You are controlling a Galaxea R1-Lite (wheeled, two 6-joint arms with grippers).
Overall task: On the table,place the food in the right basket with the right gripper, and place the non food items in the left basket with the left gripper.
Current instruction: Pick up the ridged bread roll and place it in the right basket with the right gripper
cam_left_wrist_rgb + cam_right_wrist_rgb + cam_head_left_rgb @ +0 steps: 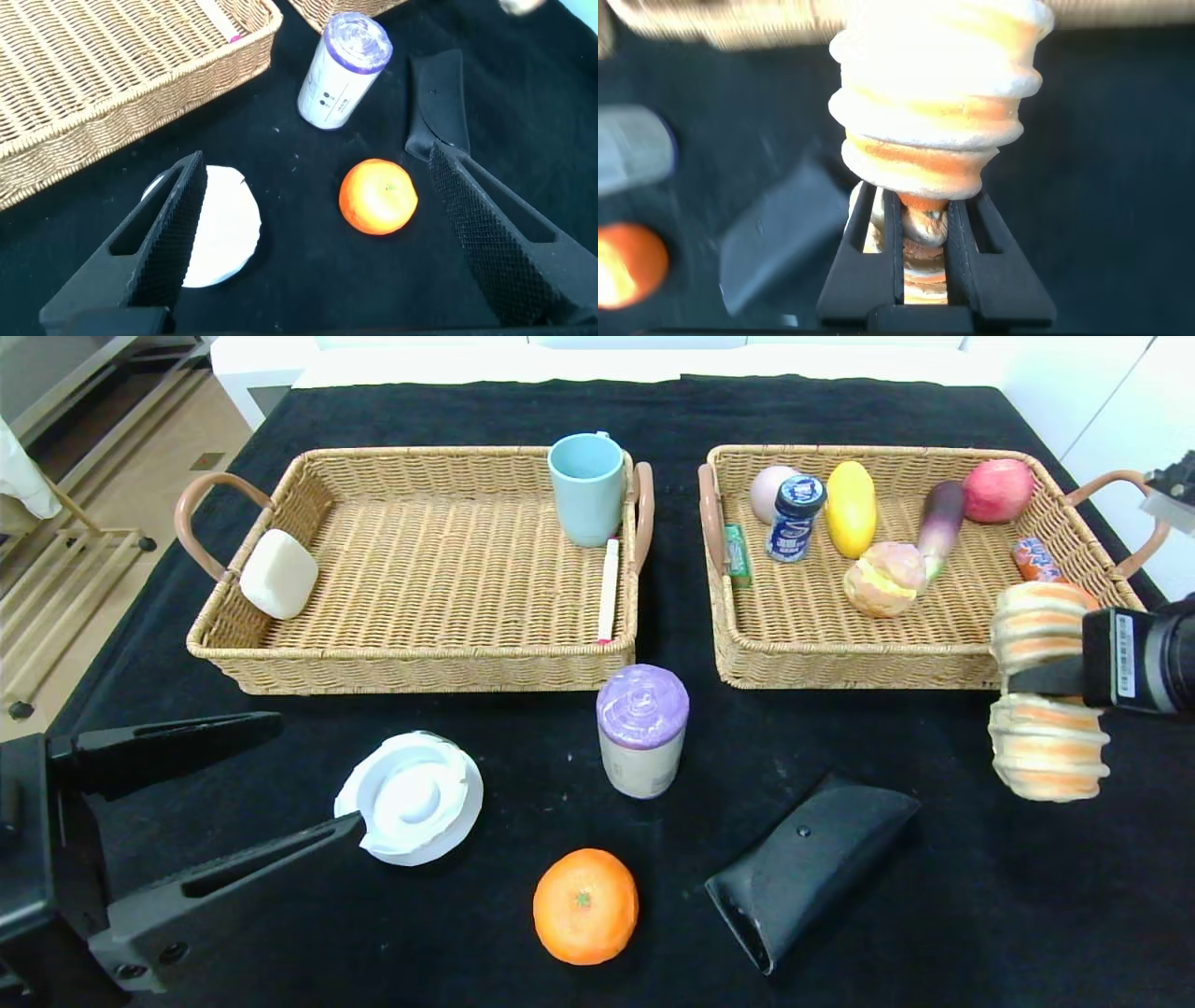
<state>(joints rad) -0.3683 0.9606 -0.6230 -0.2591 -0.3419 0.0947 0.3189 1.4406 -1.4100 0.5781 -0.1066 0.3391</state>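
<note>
My right gripper is shut on a cream-and-orange ridged bread and holds it above the table, just off the front right corner of the right basket. In the right wrist view the fingers pinch the bread at its middle. My left gripper is open and empty at the front left, one finger touching or just over a white round lid. In the left wrist view the lid and an orange lie between the open fingers.
A purple-topped can, the orange and a black case lie on the black cloth. The left basket holds a white block, a blue cup and a white stick. The right basket holds several foods.
</note>
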